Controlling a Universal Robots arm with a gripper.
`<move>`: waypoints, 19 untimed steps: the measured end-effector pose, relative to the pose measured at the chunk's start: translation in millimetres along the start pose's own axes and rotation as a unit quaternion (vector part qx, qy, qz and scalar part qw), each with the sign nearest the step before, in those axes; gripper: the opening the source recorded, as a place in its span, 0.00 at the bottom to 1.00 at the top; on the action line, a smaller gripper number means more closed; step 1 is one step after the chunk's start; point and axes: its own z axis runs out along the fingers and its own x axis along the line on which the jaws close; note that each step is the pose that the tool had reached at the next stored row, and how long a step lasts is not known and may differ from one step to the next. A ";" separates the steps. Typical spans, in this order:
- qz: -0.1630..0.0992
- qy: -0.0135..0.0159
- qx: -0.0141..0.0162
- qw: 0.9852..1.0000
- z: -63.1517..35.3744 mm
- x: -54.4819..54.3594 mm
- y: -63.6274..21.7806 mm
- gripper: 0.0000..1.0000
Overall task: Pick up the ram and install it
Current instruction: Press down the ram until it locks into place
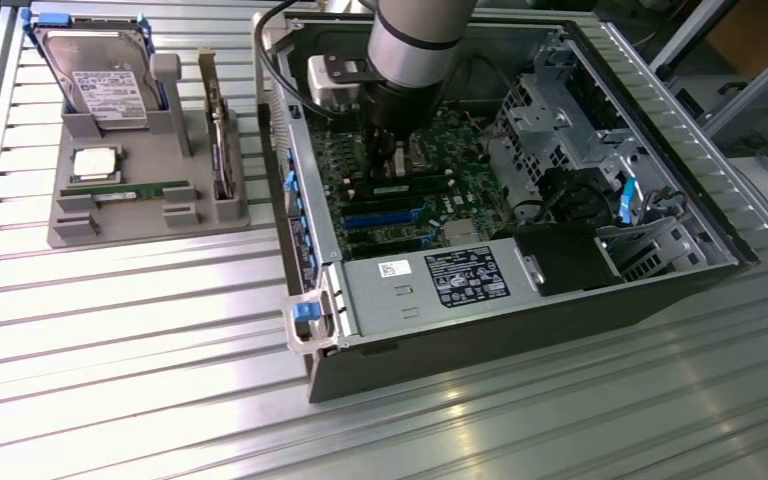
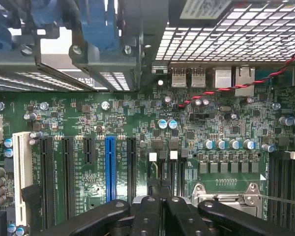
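The black fingers (image 1: pixel 387 158) are closed above the green motherboard (image 1: pixel 411 190). A long green ram stick (image 1: pixel 128 191) lies apart on the grey holder tray (image 1: pixel 144 225), beside the open computer case (image 1: pixel 324 290).

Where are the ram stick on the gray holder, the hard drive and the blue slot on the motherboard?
ram stick (image 1: pixel 128 190): exterior view, middle of its green board.
hard drive (image 1: pixel 101 84): exterior view, on its white label.
blue slot (image 2: pixel 109 167): wrist view, midway along its length.
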 end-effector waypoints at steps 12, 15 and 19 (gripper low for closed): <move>0.000 0.000 -0.003 1.000 -10.5 -0.7 -43.0 0.10; 0.000 0.000 -0.007 1.000 -10.3 -1.0 -61.5 0.10; 0.000 0.000 -0.009 1.000 -10.9 -1.5 -88.3 0.10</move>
